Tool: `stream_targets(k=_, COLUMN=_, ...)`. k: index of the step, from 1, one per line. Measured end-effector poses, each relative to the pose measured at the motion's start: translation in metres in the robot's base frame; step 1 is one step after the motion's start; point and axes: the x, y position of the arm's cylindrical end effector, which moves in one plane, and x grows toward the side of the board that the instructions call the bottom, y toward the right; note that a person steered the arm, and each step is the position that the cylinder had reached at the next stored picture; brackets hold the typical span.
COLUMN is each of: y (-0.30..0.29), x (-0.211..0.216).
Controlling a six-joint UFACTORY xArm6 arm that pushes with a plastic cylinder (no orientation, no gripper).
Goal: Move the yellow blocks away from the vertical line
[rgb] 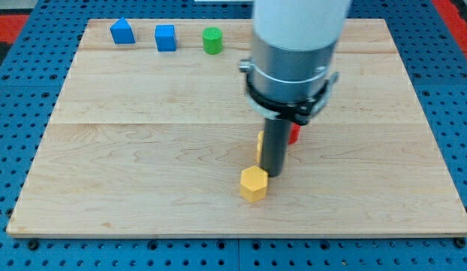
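Note:
A yellow hexagonal block [254,184] lies low on the wooden board [143,150], a little right of the middle. My tip [272,175] is at the lower end of the dark rod, touching or nearly touching that block's upper right side. A second yellow block [260,144] shows only as a thin sliver at the rod's left edge; its shape is hidden. A red block [294,134] peeks out at the rod's right edge, mostly hidden. No vertical line can be made out on the board.
Along the view's top left stand a blue triangular block [122,31], a blue cube [166,38] and a green cylinder [212,41]. The arm's big grey and white body [294,53] covers the top middle. Blue pegboard [15,90] surrounds the board.

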Motion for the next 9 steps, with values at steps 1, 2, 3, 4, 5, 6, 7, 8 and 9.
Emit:
stream_targets(k=1, y=-0.068, x=-0.004)
stream_targets(k=2, y=-0.103, x=-0.002)
stream_targets(k=3, y=-0.049, x=-0.002)
stream_targets(k=4, y=0.009, x=-0.012)
stream_targets(k=5, y=0.011, x=-0.012)
stream_targets(k=6, y=0.019, x=-0.012)
stream_targets(k=7, y=0.015, x=-0.03)
stream_targets(k=8, y=-0.068, x=-0.047)
stream_targets(k=9, y=-0.07, x=-0.077)
